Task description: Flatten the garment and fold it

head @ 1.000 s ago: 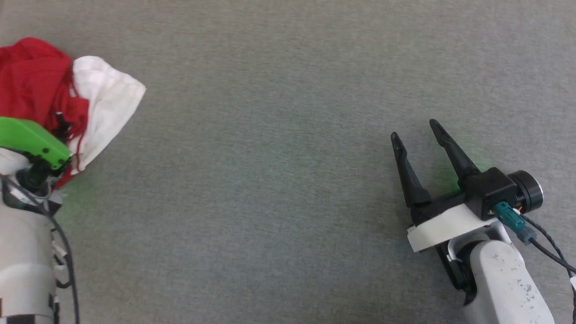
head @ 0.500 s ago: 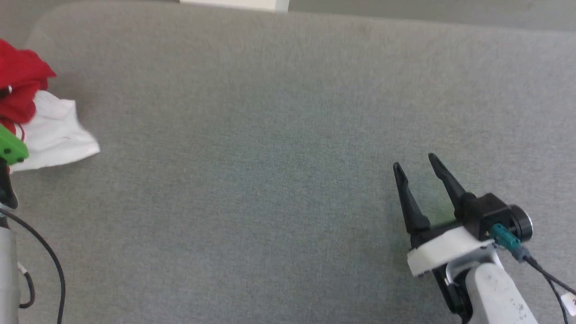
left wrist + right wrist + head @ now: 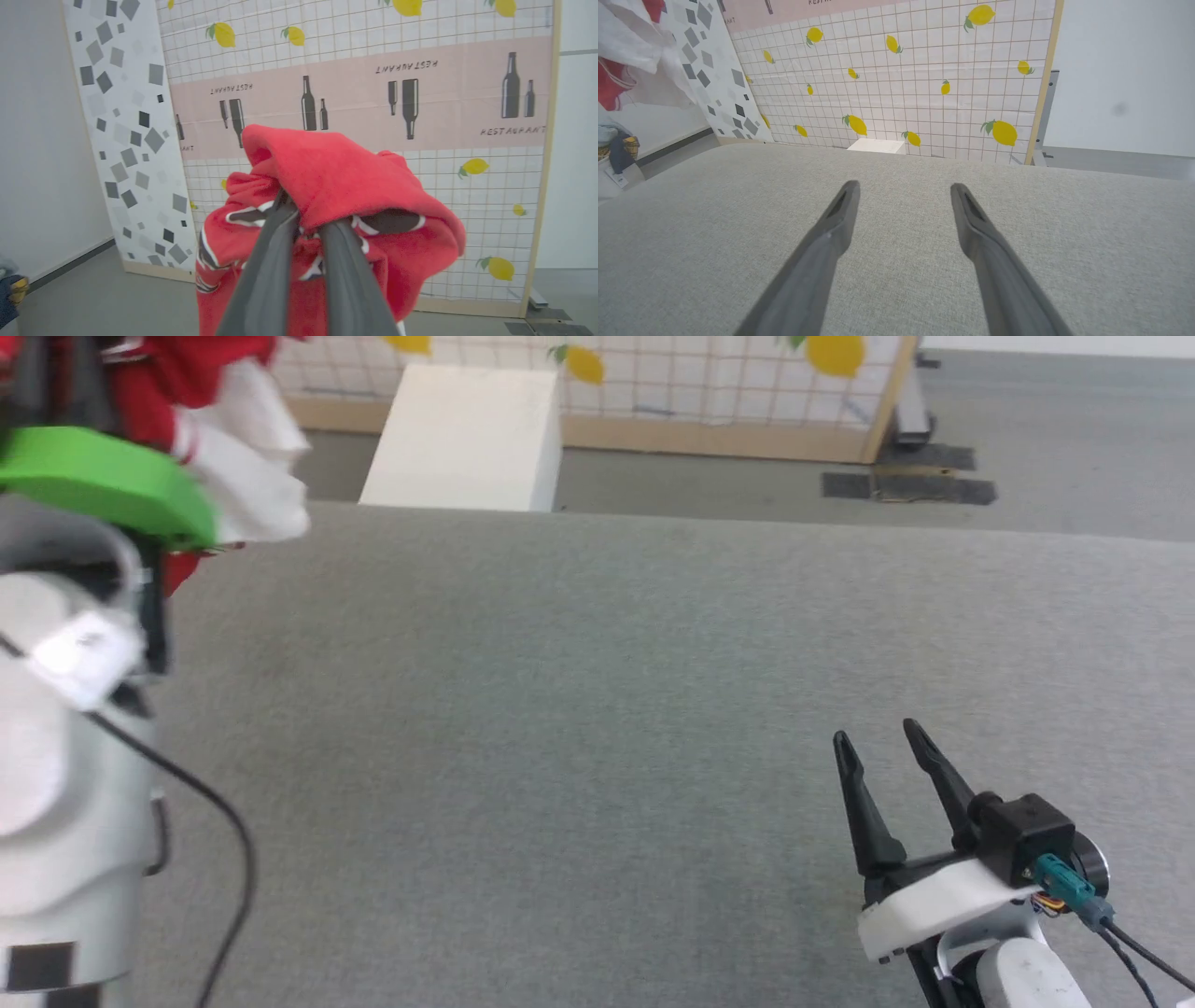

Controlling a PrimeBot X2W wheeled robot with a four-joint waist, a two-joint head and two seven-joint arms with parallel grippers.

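Note:
The garment [image 3: 345, 186] is a crumpled red jersey with black, white-outlined print, and it drapes over my left gripper [image 3: 306, 217], whose fingers are shut on a fold of it. In the head view the garment [image 3: 215, 392] hangs lifted above the table at the top left, a white sleeve dangling beside the green wrist cover. A white and red part of the garment [image 3: 630, 51] shows at the right wrist view's upper left. My right gripper [image 3: 882, 747] rests low over the grey table at the lower right, open and holding nothing, also seen as the gripper [image 3: 903, 191] above bare cloth.
The grey fabric-covered table [image 3: 597, 691] spreads across the view, its far edge near the top. Beyond it stand a white box [image 3: 467, 434] on the floor and a lemon-patterned partition [image 3: 709, 373]. A grey-squared panel [image 3: 126, 116] stands left of the partition.
The left arm has raised the garment clear off the table, up toward the camera. The head camera has tilted up, bringing the table's far edge and the partition into view. The right gripper stays open.

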